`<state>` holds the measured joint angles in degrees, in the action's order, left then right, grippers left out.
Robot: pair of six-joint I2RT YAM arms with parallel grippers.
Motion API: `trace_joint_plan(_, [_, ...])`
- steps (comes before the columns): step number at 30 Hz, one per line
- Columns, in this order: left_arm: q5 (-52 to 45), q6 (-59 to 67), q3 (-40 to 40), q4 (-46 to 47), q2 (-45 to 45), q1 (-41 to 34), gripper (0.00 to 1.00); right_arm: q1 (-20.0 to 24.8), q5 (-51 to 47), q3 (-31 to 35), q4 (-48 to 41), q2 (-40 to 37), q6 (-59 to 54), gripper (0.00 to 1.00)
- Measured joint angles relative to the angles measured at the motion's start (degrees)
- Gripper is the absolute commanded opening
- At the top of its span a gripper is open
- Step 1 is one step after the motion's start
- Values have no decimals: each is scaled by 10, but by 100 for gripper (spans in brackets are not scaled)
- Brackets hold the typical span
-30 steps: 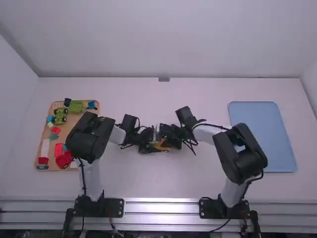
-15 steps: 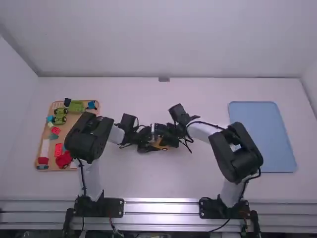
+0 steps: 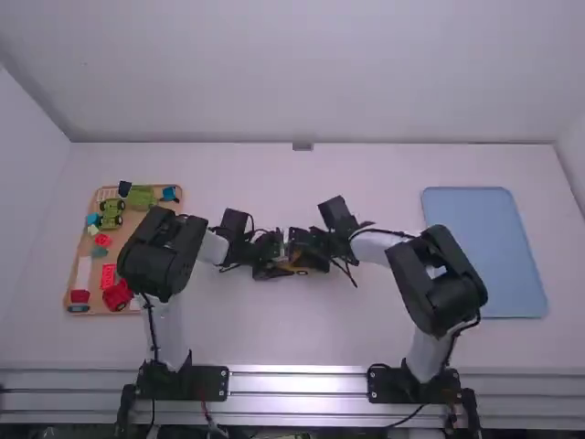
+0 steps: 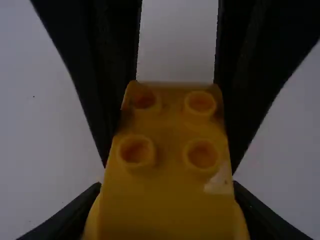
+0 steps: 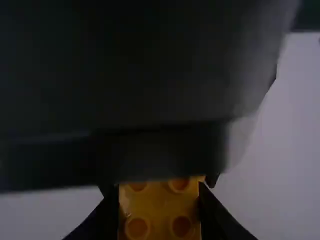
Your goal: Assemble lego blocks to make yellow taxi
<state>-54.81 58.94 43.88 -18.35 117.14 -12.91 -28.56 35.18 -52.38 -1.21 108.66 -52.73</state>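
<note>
Near the middle of the table, in the high view, the left gripper (image 3: pixel 271 267) and the right gripper (image 3: pixel 308 260) meet at one yellow lego piece (image 3: pixel 294 270). The left wrist view has the left gripper (image 4: pixel 165 215) shut on the near end of this yellow piece (image 4: pixel 170 165), whose top carries round studs. The right gripper's dark fingers (image 4: pixel 245 85) lie against both sides of its far end. Seen from the right wrist, the right gripper (image 5: pixel 159 215) is shut on the studded yellow piece (image 5: pixel 159 207), with the left gripper's dark body above. The underside is hidden.
At the left, an orange-brown tray (image 3: pixel 135 240) holds green, red, blue and white blocks, close beside the left arm's elbow. A light blue tray (image 3: pixel 484 251) lies at the right, beyond the right arm's elbow.
Compared with a second ago, the right arm's wrist and elbow stand slightly farther left. The left wrist has shifted a little left too. Less of the yellow piece shows between the grippers.
</note>
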Motion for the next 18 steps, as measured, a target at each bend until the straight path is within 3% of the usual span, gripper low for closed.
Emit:
trace_joint_plan(7, [0,-15,1,-1,0,-2,9,26,64,2,12,18,-22,44])
trace_joint_plan(8, [-3,-16,1,1,0,-5,9,26,63,5,14,25,-21,64])
trace_joint_plan(12, [-3,-10,1,1,0,-15,9,25,73,11,28,34,-27,74])
trace_joint_plan(18, [-7,-14,1,5,0,-16,8,44,118,14,75,36,-29,74])
